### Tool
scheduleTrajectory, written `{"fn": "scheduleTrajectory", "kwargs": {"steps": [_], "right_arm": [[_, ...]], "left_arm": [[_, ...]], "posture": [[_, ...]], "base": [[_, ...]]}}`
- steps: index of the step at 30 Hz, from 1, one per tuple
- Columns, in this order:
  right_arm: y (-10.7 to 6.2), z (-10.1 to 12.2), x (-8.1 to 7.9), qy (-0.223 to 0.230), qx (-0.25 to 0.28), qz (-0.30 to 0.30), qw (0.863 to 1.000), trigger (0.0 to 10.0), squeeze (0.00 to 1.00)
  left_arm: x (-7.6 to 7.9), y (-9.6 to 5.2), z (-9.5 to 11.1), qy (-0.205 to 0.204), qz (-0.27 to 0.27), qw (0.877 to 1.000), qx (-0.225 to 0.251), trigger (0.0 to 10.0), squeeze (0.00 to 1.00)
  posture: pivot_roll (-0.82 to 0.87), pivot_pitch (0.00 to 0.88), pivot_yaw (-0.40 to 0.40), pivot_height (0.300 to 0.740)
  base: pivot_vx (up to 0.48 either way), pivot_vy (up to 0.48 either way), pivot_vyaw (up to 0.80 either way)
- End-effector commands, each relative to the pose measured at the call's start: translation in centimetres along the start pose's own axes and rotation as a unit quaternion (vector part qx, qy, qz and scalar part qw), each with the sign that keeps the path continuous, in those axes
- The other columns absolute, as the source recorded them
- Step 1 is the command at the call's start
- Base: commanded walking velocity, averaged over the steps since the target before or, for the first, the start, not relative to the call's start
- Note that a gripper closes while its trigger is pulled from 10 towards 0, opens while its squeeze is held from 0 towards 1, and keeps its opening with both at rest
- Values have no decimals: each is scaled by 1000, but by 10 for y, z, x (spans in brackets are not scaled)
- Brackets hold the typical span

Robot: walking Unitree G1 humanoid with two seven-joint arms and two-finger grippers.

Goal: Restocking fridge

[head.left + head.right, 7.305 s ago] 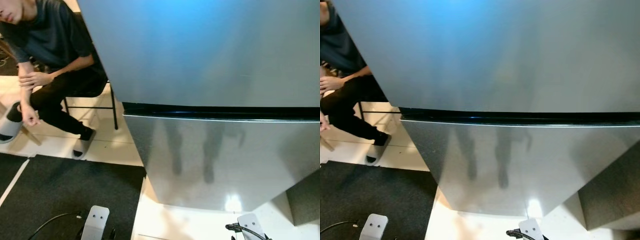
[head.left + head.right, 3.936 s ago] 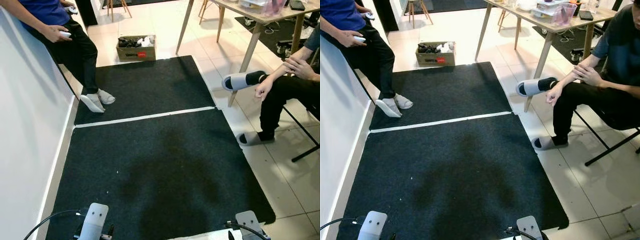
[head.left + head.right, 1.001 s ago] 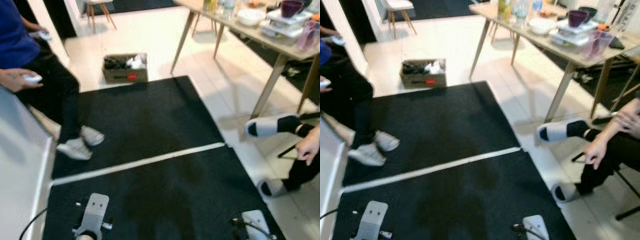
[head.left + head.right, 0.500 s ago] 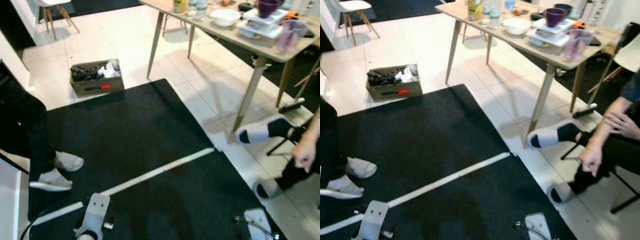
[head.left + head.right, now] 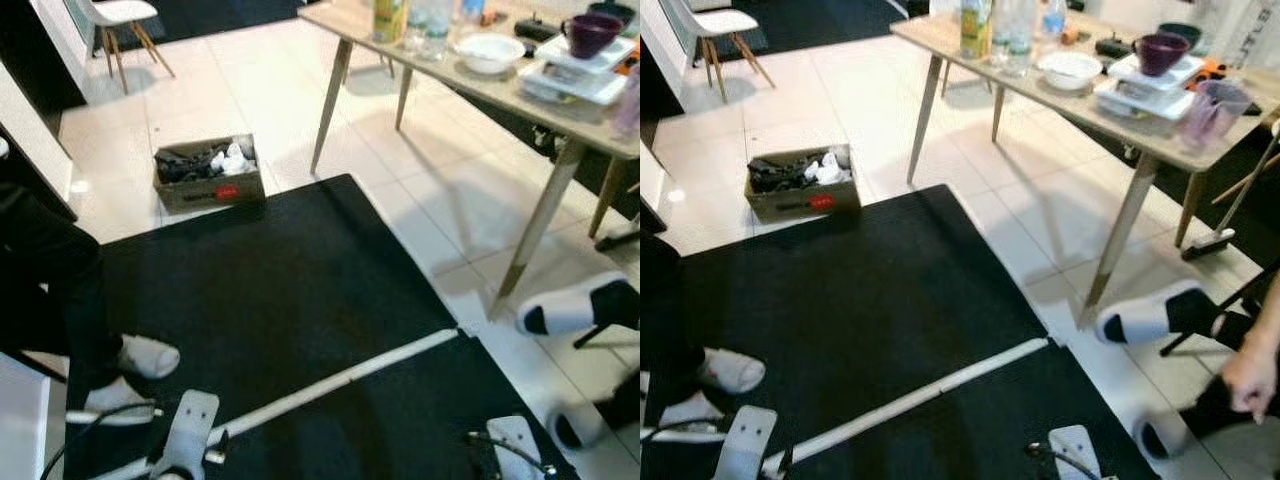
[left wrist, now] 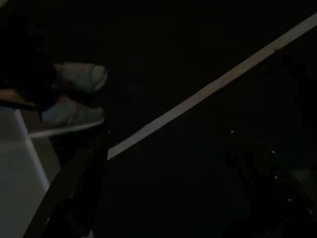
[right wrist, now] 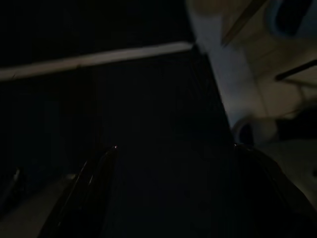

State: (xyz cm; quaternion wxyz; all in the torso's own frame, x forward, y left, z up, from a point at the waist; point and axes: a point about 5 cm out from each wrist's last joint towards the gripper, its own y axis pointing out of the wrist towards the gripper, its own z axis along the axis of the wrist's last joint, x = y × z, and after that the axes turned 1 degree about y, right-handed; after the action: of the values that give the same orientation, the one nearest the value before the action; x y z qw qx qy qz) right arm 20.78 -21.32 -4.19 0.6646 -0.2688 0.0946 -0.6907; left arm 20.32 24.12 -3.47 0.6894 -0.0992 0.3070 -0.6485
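A wooden table (image 5: 1040, 85) stands ahead on the right across the tiled floor. On it are several bottles (image 5: 978, 25), a white bowl (image 5: 1070, 68), a purple mug (image 5: 1158, 50), stacked containers (image 5: 1145, 92) and a purple jug (image 5: 1210, 110). Both arms hang low over the black mat, left arm (image 5: 190, 435) and right arm (image 5: 515, 445). In the dim wrist views my left gripper (image 6: 168, 136) and my right gripper (image 7: 174, 148) are open, with nothing between the fingers.
A black mat (image 5: 270, 290) with a white tape line (image 5: 340, 375) covers the floor ahead. A cardboard box (image 5: 208, 172) sits beyond it, with a chair (image 5: 120, 15) behind. A person's legs (image 5: 60, 300) stand left. A seated person's foot (image 5: 1150, 315) and hand (image 5: 1250, 380) are right. A broom (image 5: 1225, 225) leans by the table.
The view has swung from the shut fridge front round to the room. Over the last second it keeps shifting, and the table shows nearer and fuller. Both arms still hang as before.
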Motion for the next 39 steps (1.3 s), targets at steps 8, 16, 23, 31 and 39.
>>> {"fn": "scheduleTrajectory", "kwargs": {"steps": [8, 16, 23, 31, 39], "right_arm": [[-8, -16, -7, 8, -26, 8, 1000, 10000, 0], [-9, -16, -6, 9, -27, 6, 1000, 10000, 0], [-9, -16, -6, 8, -27, 7, 1000, 10000, 0], [-9, -16, -5, 8, -28, 6, 1000, 10000, 0], [-9, -16, -5, 8, -27, 5, 1000, 10000, 0]], "left_arm": [[-2, -3, -7, 4, 1, 1000, -15, 10000, 0], [-2, -2, -7, 3, 1, 1000, -16, 10000, 0], [-2, -3, -8, 4, 0, 1000, -17, 10000, 0], [-2, -3, -8, 3, 0, 1000, -17, 10000, 0], [-2, -3, -7, 4, 0, 1000, -15, 10000, 0]], "posture": [[-106, 257, 70, 740], [-105, 258, 70, 740], [-103, 257, 69, 740], [-103, 254, 69, 740], [-101, 249, 71, 740]], "base": [[414, 0, 0], [414, 0, -394], [416, 0, -469], [416, 0, -430], [416, 0, -427]]}}
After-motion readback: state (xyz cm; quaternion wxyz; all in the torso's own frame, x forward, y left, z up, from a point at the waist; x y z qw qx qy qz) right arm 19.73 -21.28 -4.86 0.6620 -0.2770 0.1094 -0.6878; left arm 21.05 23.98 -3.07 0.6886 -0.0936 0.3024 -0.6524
